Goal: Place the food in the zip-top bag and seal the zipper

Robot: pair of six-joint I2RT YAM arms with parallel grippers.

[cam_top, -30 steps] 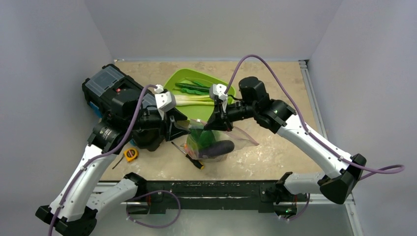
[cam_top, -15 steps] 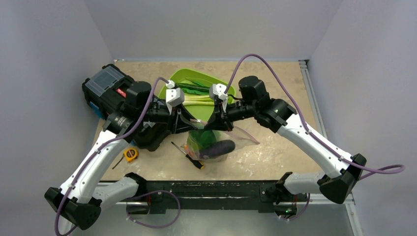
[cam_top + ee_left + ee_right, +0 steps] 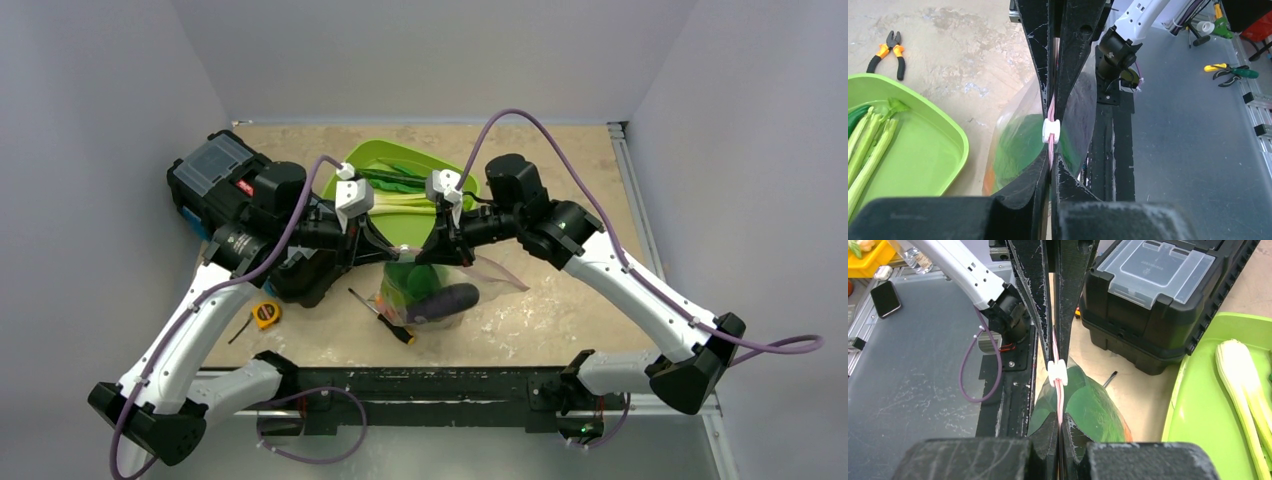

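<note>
The clear zip-top bag [image 3: 440, 292] hangs upright over the table, held up by its top edge. Inside it I see a purple eggplant [image 3: 450, 298], a green round fruit [image 3: 408, 278] and a bit of orange. The pink zipper [image 3: 1050, 150] carries a white slider [image 3: 1051, 131] midway between my two grippers. My left gripper [image 3: 1050, 164] is shut on the zipper from the left. Facing it, my right gripper [image 3: 1060, 421] is shut on the same strip [image 3: 1061, 400] just past the slider [image 3: 1057, 372]. Celery and green pods [image 3: 395, 178] lie in the tray.
The lime-green tray [image 3: 345, 172] sits behind the bag. A black toolbox [image 3: 225, 175] stands at the left, under the left arm. A yellow tape measure [image 3: 265, 314] and a screwdriver [image 3: 385, 318] lie near the front edge. Pliers [image 3: 888, 50] lie on the table beyond the tray.
My left arm has moved only a little at the bag's top edge and its jaws have closed on the zipper. The right gripper has kept its grip and not moved.
</note>
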